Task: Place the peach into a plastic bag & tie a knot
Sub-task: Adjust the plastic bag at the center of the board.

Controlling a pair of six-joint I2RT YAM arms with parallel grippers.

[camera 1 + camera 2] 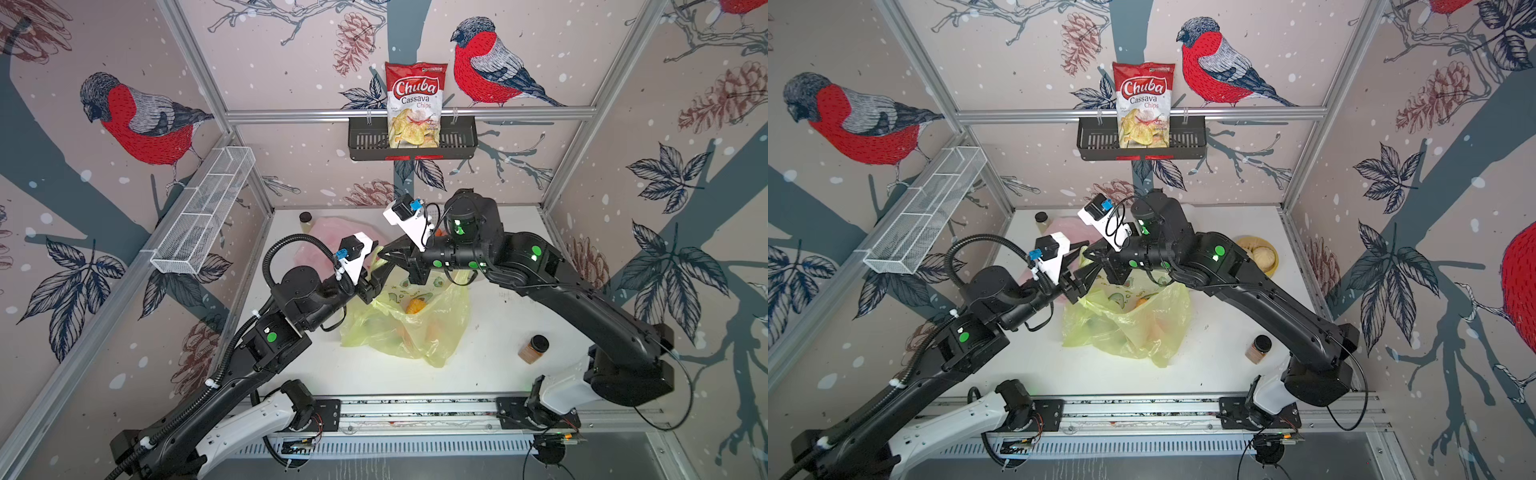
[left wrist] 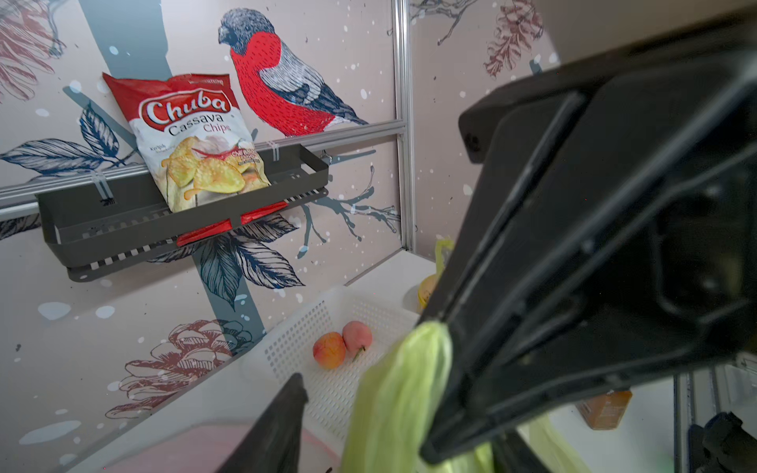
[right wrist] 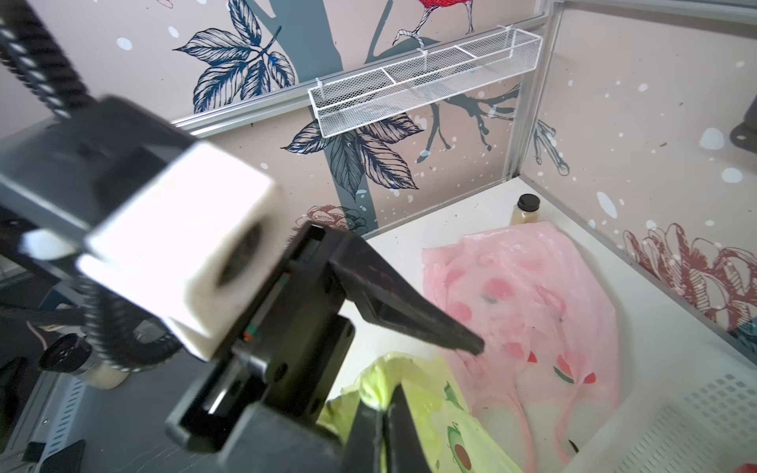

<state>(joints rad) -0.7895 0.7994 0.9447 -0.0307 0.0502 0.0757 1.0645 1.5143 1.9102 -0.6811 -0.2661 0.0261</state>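
1 orange peach inside crumpled translucent yellow bag, right tool pinching it, left tool spread

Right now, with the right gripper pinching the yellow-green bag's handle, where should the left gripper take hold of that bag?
Grip the handle strand of the yellow-green bag just below the right gripper, which is shut on it. There the film is bunched into a narrow rope, so the open left gripper should fit across it, closing in from its own side.

plastic bag x2 | peach x2 plainly seen | jar x2 | chip bag x1 | wall rack x2
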